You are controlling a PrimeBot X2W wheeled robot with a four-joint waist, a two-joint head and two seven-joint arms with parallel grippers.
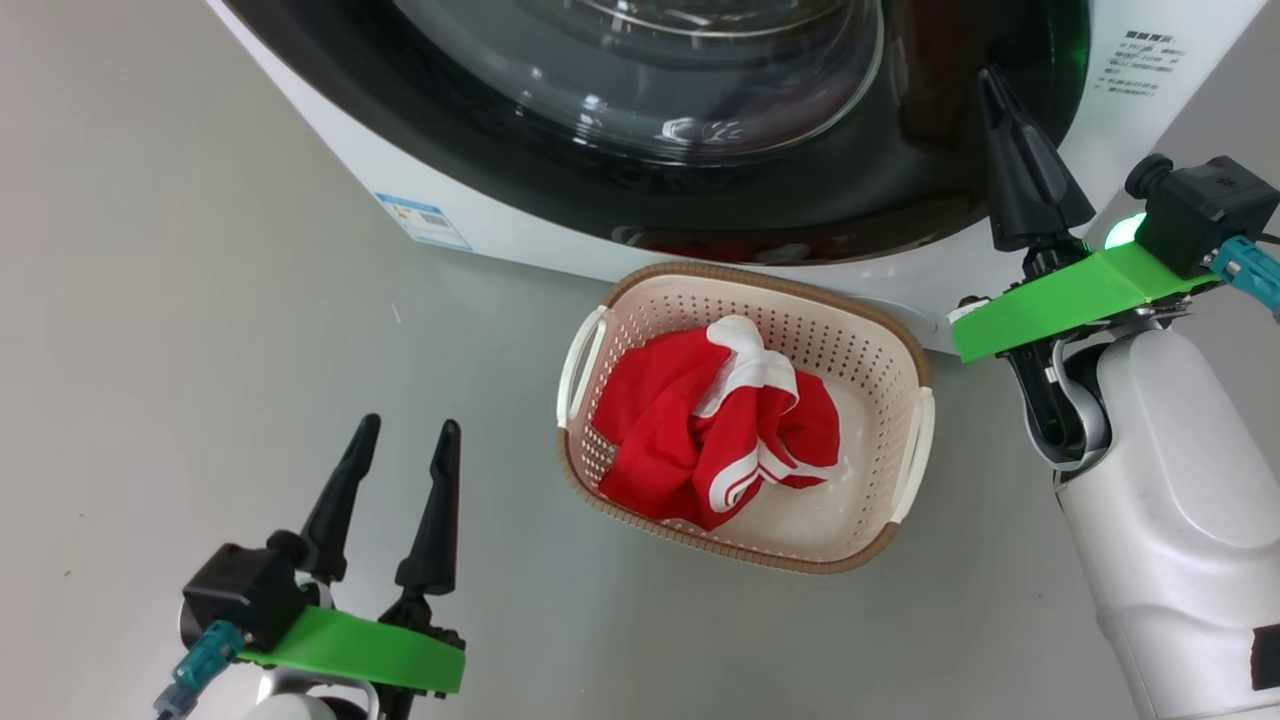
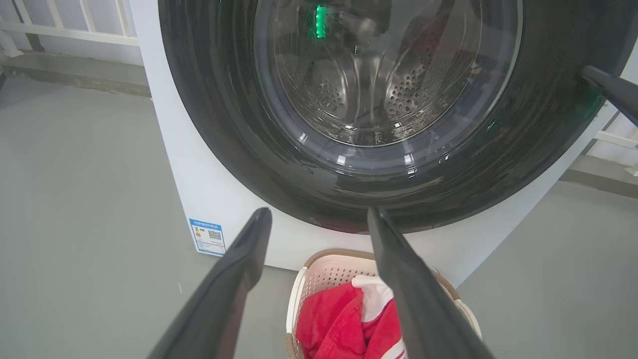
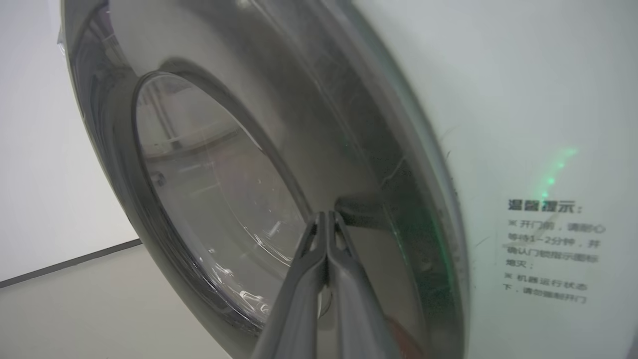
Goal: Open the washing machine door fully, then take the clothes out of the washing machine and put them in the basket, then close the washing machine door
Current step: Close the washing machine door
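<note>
Spread left tool (image 1: 410, 423); pressed-together right tool (image 1: 988, 82) at washing machine door (image 1: 560, 190) rim. Stiff, glossy, probably slippery: better pushed than pinched.

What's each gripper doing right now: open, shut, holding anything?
Left gripper: open, empty.
Right gripper: shut, holding nothing, tips at the washing machine door rim.

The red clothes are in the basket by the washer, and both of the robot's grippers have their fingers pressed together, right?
Not quite. The clothes do lie in the basket, and the right gripper is shut, but the left gripper is open, its fingers spread apart, as the head view shows.
</note>
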